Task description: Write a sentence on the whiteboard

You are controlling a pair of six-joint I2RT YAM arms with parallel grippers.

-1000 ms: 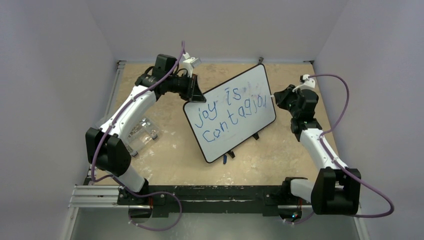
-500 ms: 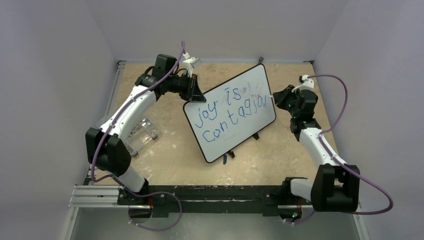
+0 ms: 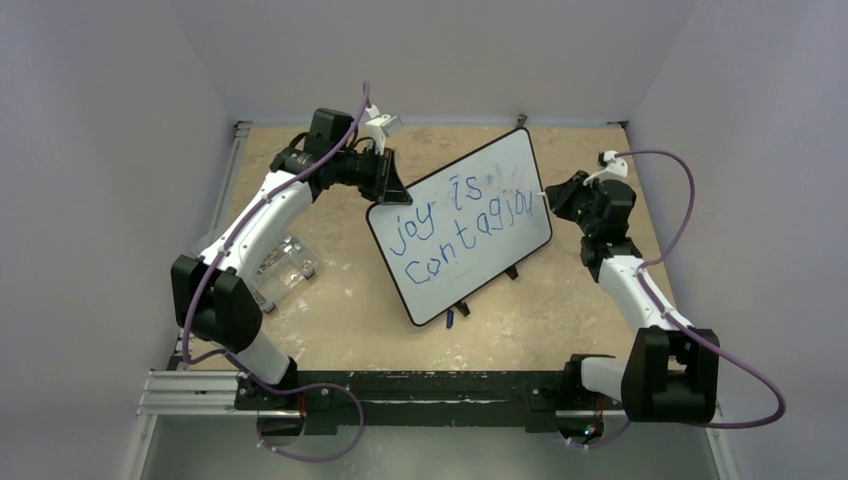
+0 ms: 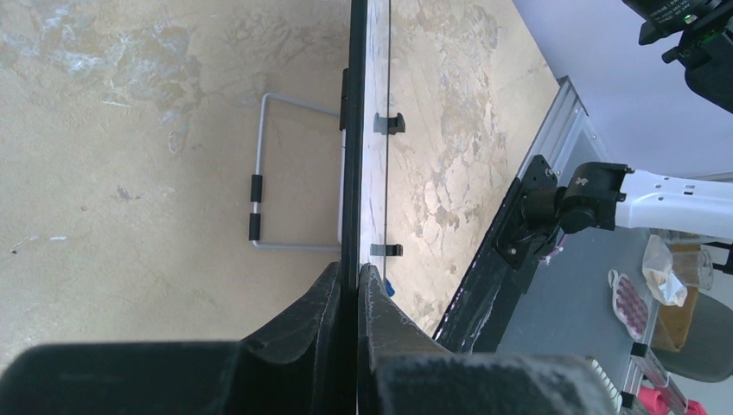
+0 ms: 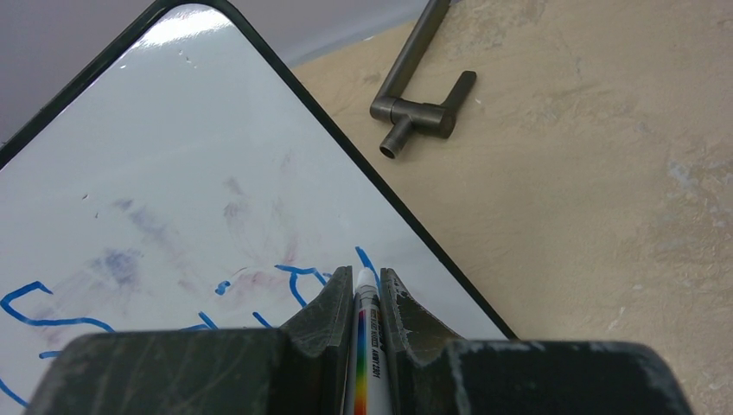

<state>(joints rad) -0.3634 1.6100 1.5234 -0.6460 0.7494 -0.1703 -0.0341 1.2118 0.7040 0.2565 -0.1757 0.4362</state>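
The whiteboard stands tilted mid-table on small black feet, white with a thin black frame. The blue sentence runs in two lines, the second line reaching close to the right edge. My left gripper is shut on the board's upper-left edge; in the left wrist view the whiteboard is edge-on between the jaws of the left gripper. My right gripper at the board's right edge is shut on a white marker, whose tip meets the whiteboard by the last blue strokes.
A clear plastic holder lies left of the board, near the left arm. A grey metal handle rests on the tan table behind the board's far corner. A blue cap lies by the board's front foot. Walls close in on three sides.
The right gripper with the marker is still at the board's right edge. The left arm and the board have not moved.
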